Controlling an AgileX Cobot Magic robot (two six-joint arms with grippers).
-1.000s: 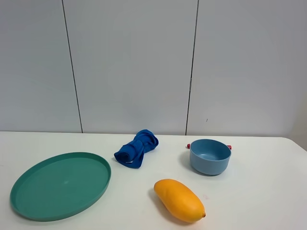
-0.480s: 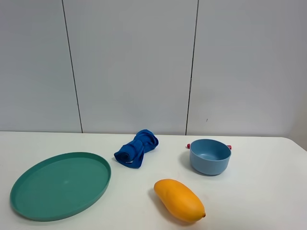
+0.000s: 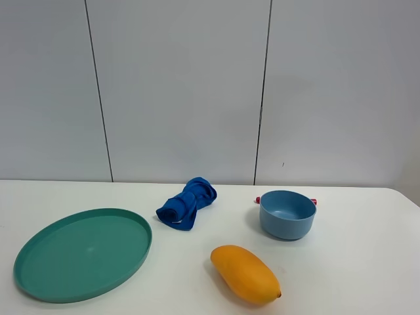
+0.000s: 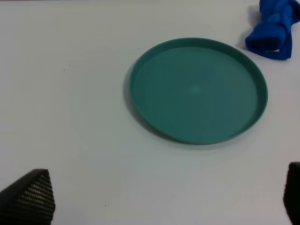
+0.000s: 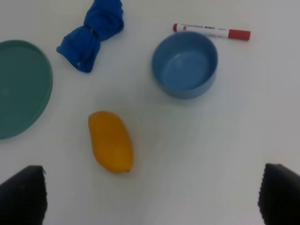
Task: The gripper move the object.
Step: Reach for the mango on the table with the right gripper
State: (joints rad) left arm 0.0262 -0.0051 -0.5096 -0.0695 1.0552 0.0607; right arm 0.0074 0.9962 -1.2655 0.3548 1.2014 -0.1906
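An orange mango lies on the white table near the front, also in the right wrist view. A teal plate sits at the left, also in the left wrist view. A blue bowl stands at the right, also in the right wrist view. A crumpled blue cloth lies at the back middle. Neither gripper shows in the exterior view. The left gripper is open and empty above the table near the plate. The right gripper is open and empty above the table near the mango.
A red and white marker lies behind the bowl, its ends showing in the exterior view. The cloth also shows in both wrist views. A grey panelled wall stands behind the table.
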